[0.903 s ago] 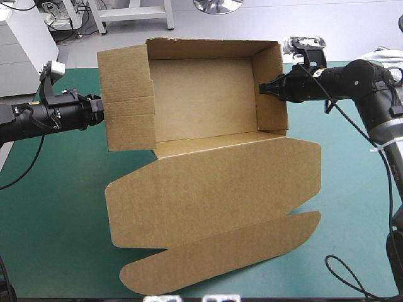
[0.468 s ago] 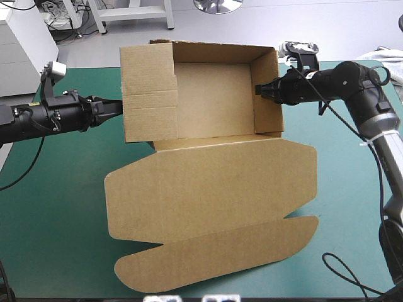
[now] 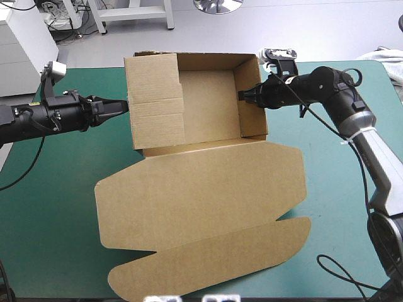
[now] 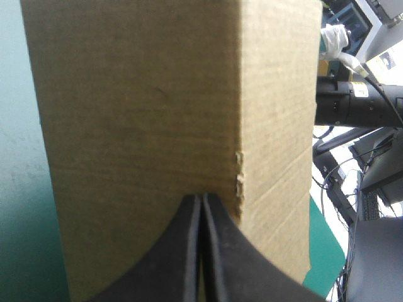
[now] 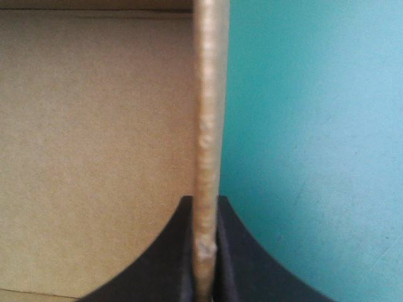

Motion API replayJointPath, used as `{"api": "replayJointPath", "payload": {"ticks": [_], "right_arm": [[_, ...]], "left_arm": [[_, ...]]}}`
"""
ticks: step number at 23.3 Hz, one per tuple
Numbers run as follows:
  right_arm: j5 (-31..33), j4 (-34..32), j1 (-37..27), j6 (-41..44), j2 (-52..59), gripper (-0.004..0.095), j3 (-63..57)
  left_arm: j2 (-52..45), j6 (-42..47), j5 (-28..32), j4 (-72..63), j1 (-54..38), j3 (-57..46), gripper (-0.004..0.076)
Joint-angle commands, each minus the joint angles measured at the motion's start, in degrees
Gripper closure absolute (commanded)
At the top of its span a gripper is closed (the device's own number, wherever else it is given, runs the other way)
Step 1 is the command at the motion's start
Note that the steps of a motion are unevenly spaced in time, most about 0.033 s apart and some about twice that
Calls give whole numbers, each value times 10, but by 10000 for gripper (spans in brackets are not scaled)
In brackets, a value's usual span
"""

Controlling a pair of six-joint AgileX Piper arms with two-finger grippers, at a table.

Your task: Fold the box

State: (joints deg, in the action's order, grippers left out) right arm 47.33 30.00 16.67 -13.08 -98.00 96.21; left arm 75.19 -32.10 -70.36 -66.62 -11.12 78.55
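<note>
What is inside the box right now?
Only its bare brown floor shows inside the box; nothing lies on it. The left wall flap leans over the left part, hiding what is under there.

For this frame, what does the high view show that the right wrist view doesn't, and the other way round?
Only the high view: the whole box as an open tray, its lid lying flat toward the table's near edge, and the left end effector, with its tip at the left wall.
Only the right wrist view: the right end effector shut on the right wall, edge-on, with one black finger on each side.
Both: the brown right wall, the tray's inside and the teal-green cover.
</note>
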Motion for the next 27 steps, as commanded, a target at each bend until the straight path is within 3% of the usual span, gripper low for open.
{"api": "replayJointPath", "payload": {"ticks": [1,4,7,10,19,27], "right_arm": [[-34,32,2,7,27,923,17],[-34,37,2,7,27,923,17],[-37,45,2,9,23,923,17],[-37,45,2,11,22,923,17],[-68,39,50,7,16,923,17],[-55,-11,91,11,12,923,17]], "left_arm": [[-19,-1,7,-43,4,15,724],[-19,-1,2,-43,4,15,631],[-19,-1,-4,-43,4,15,450],[-19,-1,-12,-43,4,15,360],[-18,47,1,80,27,15,346],[-18,122,87,204,88,15,374]]}}
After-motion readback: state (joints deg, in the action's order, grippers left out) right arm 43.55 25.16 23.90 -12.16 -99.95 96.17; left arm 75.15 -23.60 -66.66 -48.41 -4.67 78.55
